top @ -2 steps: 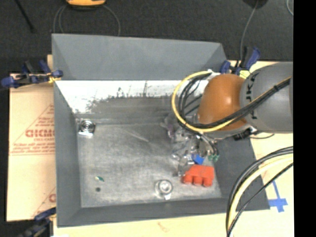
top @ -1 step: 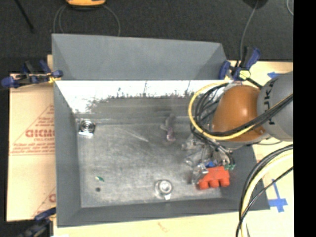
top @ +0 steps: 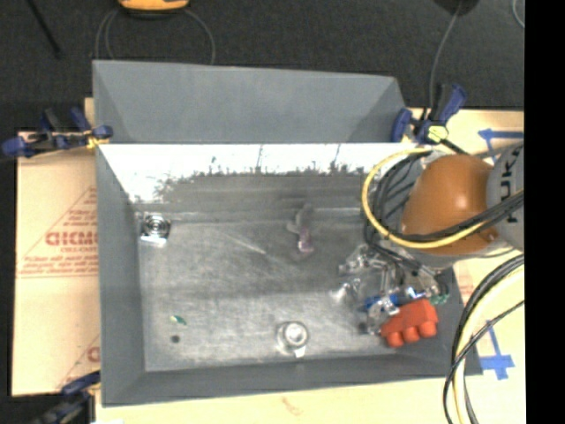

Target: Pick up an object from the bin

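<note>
Camera view: The arm [top: 494,201] enters from the right and reaches down into the right end of the bin [top: 124,263]. An orange cover [top: 446,203] sits on the wrist, with yellow and black cables [top: 375,210] looped around it. Below the cover, the gripper [top: 372,288] is low over the bin floor, close to the right wall. Its metalwork is cluttered, so it cannot be told whether it is open or closed, and no object can be seen held in it.

The nearest object is a red block [top: 409,322] with studs along one side. It lies in the near right corner of the bin, just beside the gripper on its near-right side. Contact between the two cannot be confirmed. A small blue part [top: 380,306] shows between the gripper metalwork and the red block. It cannot be told whether this part belongs to the gripper or lies loose.

The other objects lie well apart from the gripper:
- a round silver piece [top: 292,335] by the near wall, to the left of the red block;
- a grey-purple piece [top: 303,229] towards the far wall, near the middle;
- a coiled metal piece [top: 155,229] at the far left;
- a green speck [top: 177,320] at the near left.
</note>
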`<state>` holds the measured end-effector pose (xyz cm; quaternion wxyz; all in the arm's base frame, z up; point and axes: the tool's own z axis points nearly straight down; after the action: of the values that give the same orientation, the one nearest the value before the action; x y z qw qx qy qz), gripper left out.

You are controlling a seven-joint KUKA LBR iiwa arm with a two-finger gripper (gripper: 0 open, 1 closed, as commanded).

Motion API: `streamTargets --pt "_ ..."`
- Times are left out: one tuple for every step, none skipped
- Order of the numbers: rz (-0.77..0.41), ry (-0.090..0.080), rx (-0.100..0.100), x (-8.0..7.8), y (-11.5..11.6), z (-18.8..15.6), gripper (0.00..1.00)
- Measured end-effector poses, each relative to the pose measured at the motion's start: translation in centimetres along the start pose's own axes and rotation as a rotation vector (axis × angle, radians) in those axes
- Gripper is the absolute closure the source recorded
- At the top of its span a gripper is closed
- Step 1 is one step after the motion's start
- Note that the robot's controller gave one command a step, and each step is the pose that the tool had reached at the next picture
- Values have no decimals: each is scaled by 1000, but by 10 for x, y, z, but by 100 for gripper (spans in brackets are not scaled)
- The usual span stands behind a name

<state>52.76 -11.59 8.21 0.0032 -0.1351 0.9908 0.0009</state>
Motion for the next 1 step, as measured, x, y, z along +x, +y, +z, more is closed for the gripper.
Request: streamTargets --pt "7 -5 0 -1 -2 -1 100"
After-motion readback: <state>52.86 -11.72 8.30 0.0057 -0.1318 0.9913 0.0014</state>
